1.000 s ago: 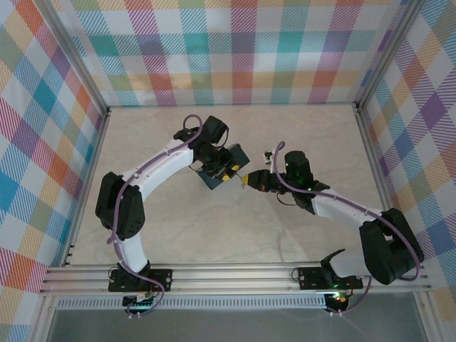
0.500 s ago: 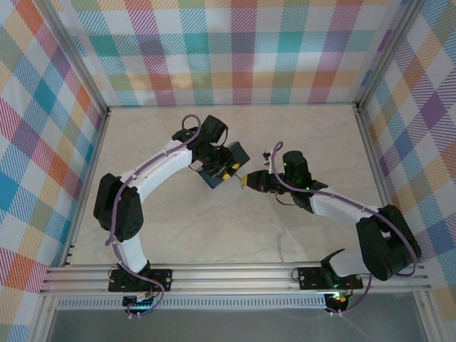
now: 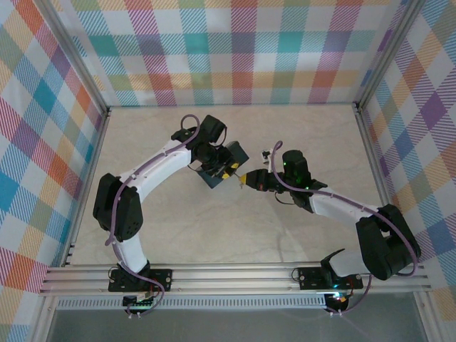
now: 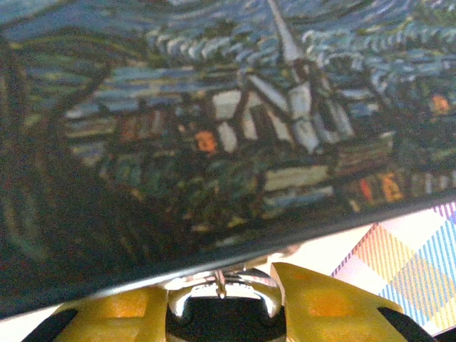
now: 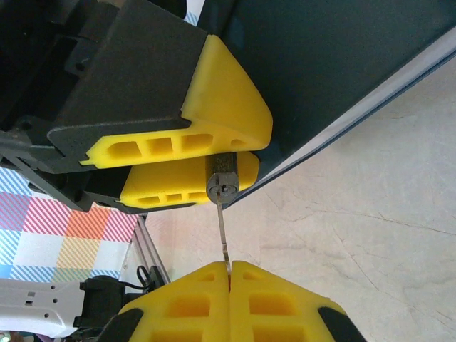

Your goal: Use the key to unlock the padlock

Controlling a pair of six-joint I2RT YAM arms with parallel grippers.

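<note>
Your table [image 3: 306, 135] is pale and marbled, and both arms reach in toward its middle. There a dark blue tin [image 4: 214, 107] with a painted night village lies under your left arm's wrist. Your left pincer [image 3: 226, 171] sits at the tin's near edge with its yellow fingers [image 5: 228, 114] clenched on the padlock [image 5: 222, 182]. This is a small silver body wedged between the two pads, just beside the tin's rim, with its round end facing the right arm. From the left wrist you see the same lock as a shiny curve between the pads, right under the tin's edge. Your right pincer [image 5: 229, 274] is pressed shut on the key [image 5: 223, 235]. The thin blade stands straight out from the fingertips and its tip meets the padlock's round end. How deep it sits in the keyway you cannot tell.
</note>
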